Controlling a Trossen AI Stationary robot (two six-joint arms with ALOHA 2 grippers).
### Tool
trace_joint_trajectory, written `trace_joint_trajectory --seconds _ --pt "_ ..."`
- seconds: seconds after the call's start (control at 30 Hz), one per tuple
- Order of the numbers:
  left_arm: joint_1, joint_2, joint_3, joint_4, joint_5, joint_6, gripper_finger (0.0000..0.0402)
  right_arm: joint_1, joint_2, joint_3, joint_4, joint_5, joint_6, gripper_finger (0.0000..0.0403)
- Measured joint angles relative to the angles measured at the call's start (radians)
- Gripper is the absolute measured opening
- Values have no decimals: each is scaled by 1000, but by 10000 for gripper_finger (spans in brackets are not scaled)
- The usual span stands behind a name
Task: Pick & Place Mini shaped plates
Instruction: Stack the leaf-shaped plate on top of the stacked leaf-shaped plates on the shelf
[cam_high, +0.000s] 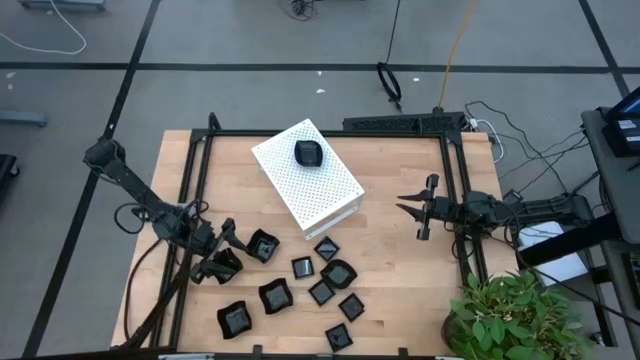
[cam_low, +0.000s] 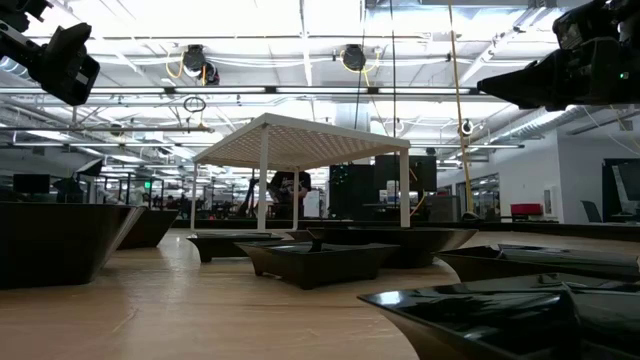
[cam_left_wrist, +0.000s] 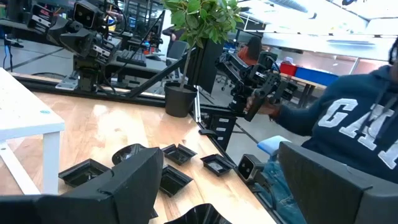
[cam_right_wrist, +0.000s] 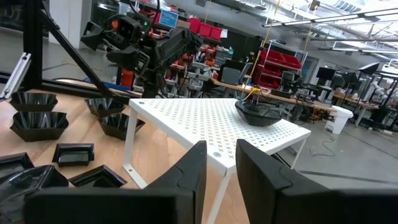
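Black mini plates (cam_high: 300, 290) scattered; left gripper (cam_high: 222, 250) raised over them, open.

In the low view, the nearest plate (cam_low: 520, 315) is cut off by the edge, and both grippers show at the top corners.

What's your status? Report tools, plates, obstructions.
Left tool open over the plates, holding nothing. Right tool open, waiting right of white box. One plate on box. Nothing blocking.

Wooden table (cam_high: 400, 250) carries white box (cam_high: 320, 190) and perhaps eleven mini plates (cam_high: 322, 291).
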Motion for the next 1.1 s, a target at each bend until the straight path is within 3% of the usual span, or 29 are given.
trace_joint_trajectory --seconds 0.3,0.53,0.8,0.97,1.1 --pt "0 0 0 26 -14 29 324 0 0 0 0 -1 0 73" --pt "0 0 0 15 -223 174 324 0 0 0 -1 -1 0 73" --pt "0 0 0 90 -322 184 324 0 0 0 -1 -1 0 73" --pt "0 0 0 118 -461 163 324 0 0 0 -1 -1 0 73" --pt "0 0 0 118 -461 97 324 0 0 0 -1 -1 0 73"
